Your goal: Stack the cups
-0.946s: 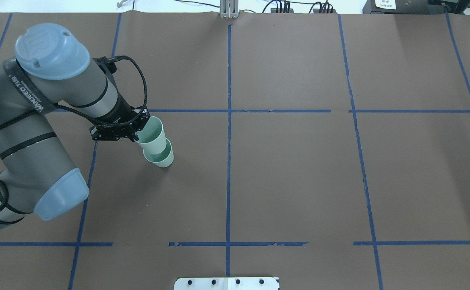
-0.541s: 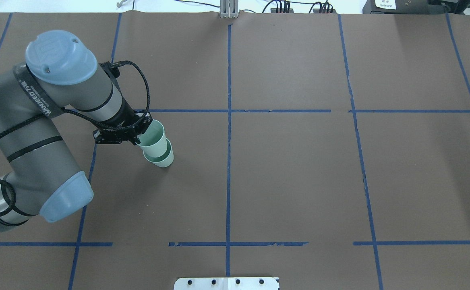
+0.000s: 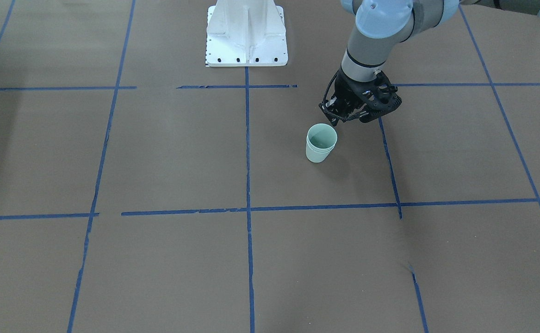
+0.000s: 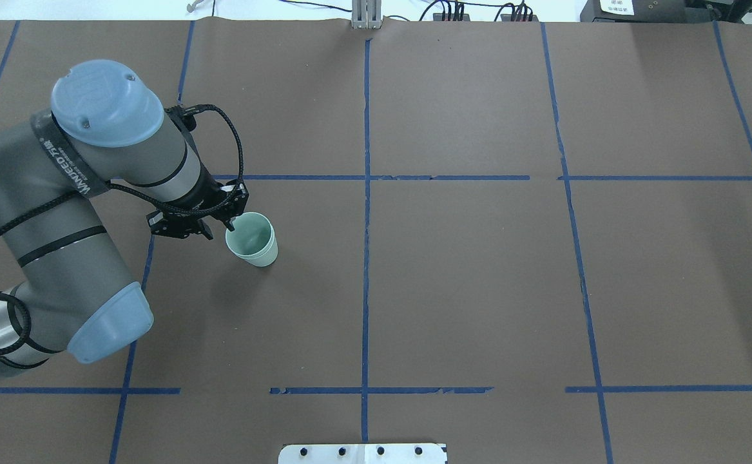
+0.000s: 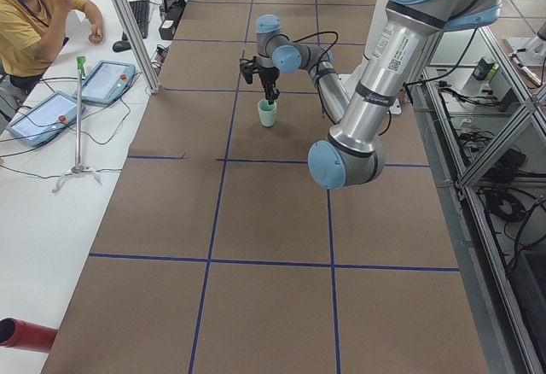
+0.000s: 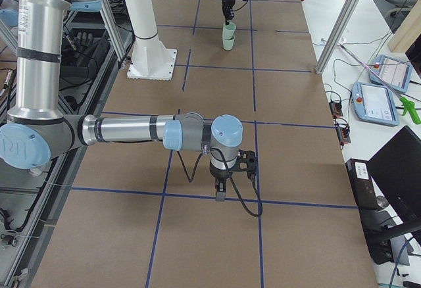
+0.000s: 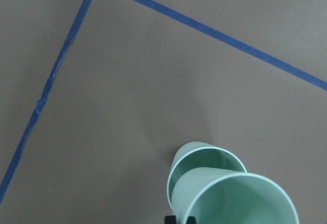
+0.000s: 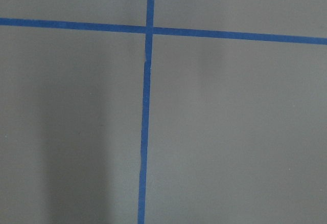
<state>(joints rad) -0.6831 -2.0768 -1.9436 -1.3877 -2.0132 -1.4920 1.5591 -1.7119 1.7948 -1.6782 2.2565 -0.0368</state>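
The cups [image 4: 252, 240] stand upright and nested on the desk [image 4: 479, 290]. They are in the robot's left half, inside a square of blue tape lines [image 4: 366, 258] and nearer its far edge. The top cup [image 7: 240, 201] sits inside the bottom cup [image 7: 204, 158], with its rim a little above the other's.

The left gripper [image 4: 218, 229] hangs at the stack's left side, by the rim. Its jaws are spread: one finger [image 4: 229, 225] is at the rim's edge and the other [image 4: 207, 233] is outside the cup, over bare desk. Whether the first finger touches the rim cannot be told.

The right gripper [image 6: 220, 192] points straight down well above the desk beside a tape line, well apart from the cups. It shows only from the side, so whether its jaws are spread or together cannot be told. Its wrist camera shows only the desk and crossing tape.
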